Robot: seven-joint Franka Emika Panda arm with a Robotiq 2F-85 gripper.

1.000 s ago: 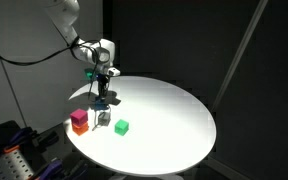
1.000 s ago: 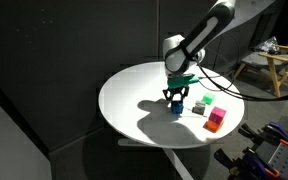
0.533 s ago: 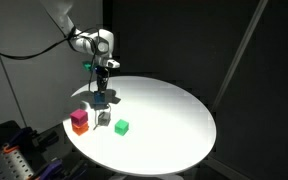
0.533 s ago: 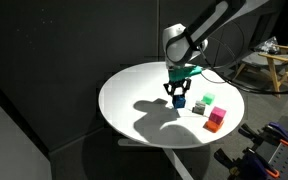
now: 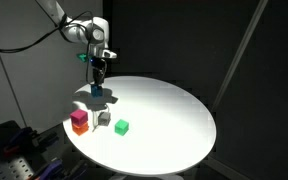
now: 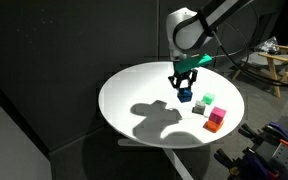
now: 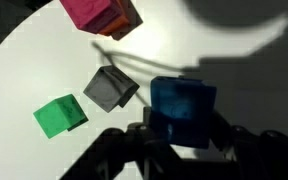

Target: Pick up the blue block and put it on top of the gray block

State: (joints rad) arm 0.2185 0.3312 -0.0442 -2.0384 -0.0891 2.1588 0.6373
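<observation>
My gripper [image 5: 97, 86] [image 6: 185, 91] is shut on the blue block [image 7: 182, 110], a small dark-blue cube, and holds it in the air above the white round table. The block also shows in both exterior views [image 5: 97, 89] [image 6: 186, 96]. The gray block [image 7: 110, 88] sits on the table below and to the left of the held cube in the wrist view. It shows in both exterior views [image 5: 103, 118] [image 6: 200, 108], beside the other cubes.
A green cube [image 7: 60, 115] [image 5: 122, 126] [image 6: 209, 100] lies near the gray block. A magenta cube stacked on an orange cube [image 5: 79, 121] [image 6: 216, 120] [image 7: 100, 15] stands close by. The white round table [image 5: 164, 120] has its edge near the cubes.
My gripper has risen from the table with the blue block in it, lifting it well above the other cubes.
</observation>
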